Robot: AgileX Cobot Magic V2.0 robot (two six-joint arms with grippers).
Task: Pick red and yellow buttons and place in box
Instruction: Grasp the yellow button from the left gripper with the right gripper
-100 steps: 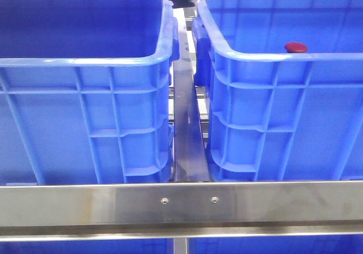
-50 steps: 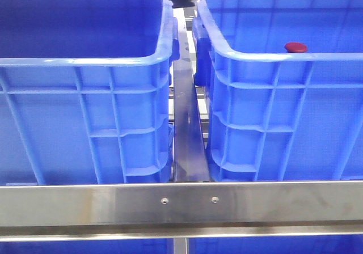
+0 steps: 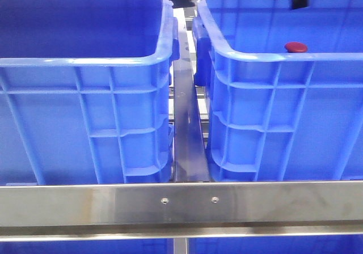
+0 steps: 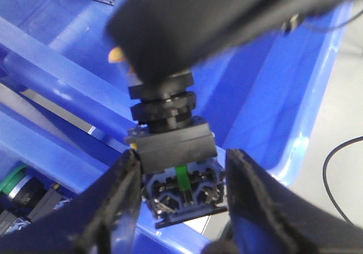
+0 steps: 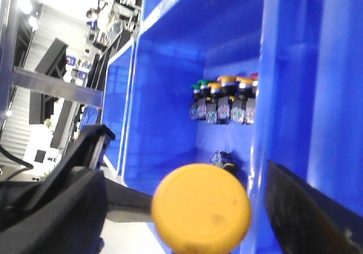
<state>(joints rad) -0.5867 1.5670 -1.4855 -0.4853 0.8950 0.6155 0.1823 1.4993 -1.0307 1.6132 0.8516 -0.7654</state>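
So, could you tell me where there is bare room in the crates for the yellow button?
Crowded: the row of buttons in a crate corner, one loose piece beside it. The blue surface around them is bare. The left crate shows nothing inside, but its floor is hidden.

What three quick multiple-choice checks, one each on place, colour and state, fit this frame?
1. In the front view, the red button shows in which crate?
A. left-hand
B. right-hand
C. neither

2. What colour is the cap between the right gripper fingers?
A. green
B. white
C. yellow

3. How is the left crate at its top?
A. open
B. lidded
C. covered by another crate

Answers:
1 B: it peeks over the right crate near rim.
2 C: the right wrist view shows a yellow cap.
3 A: its inner walls are visible.
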